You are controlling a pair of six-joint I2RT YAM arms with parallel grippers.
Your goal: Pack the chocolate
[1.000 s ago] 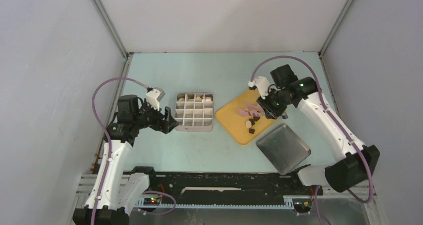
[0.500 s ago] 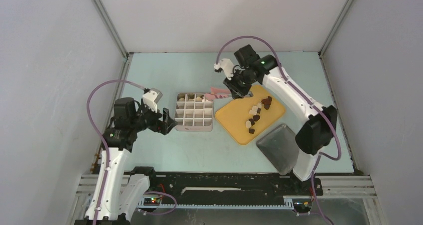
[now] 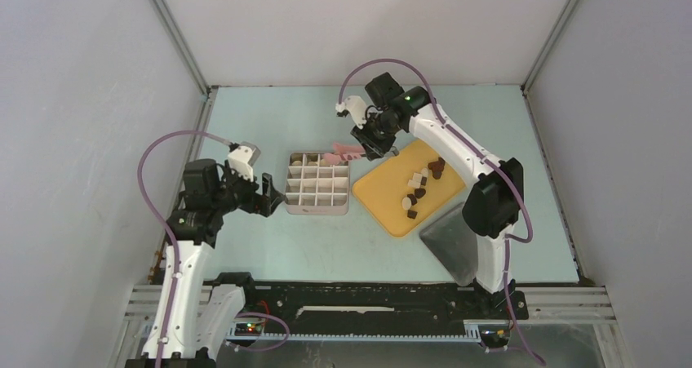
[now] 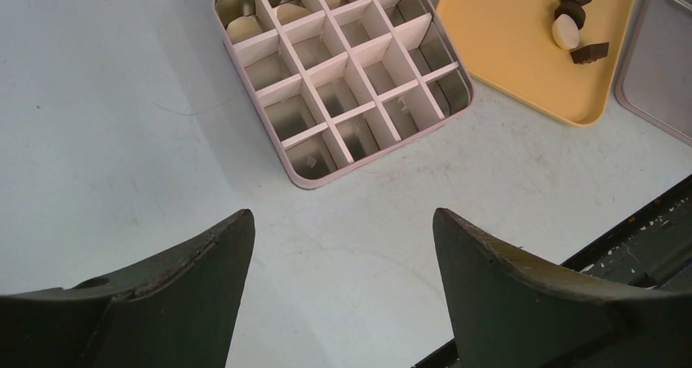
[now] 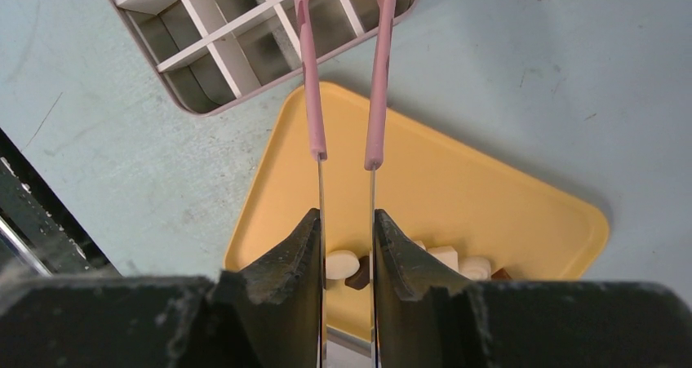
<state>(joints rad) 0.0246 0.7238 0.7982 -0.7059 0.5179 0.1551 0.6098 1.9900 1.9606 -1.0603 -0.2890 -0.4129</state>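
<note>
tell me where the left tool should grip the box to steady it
Probably pinch the box's left rim wall, near end, from above, on the left tool's side. That wall is thin and upright, and the cells behind it are empty, so one finger can drop inside, one outside. The far row holds chocolate.

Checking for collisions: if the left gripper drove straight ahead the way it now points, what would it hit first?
Most likely the divided box, whose near corner sits straight ahead of the open left gripper. Only bare table lies between; pitched steeply down, it might touch the table first.
</note>
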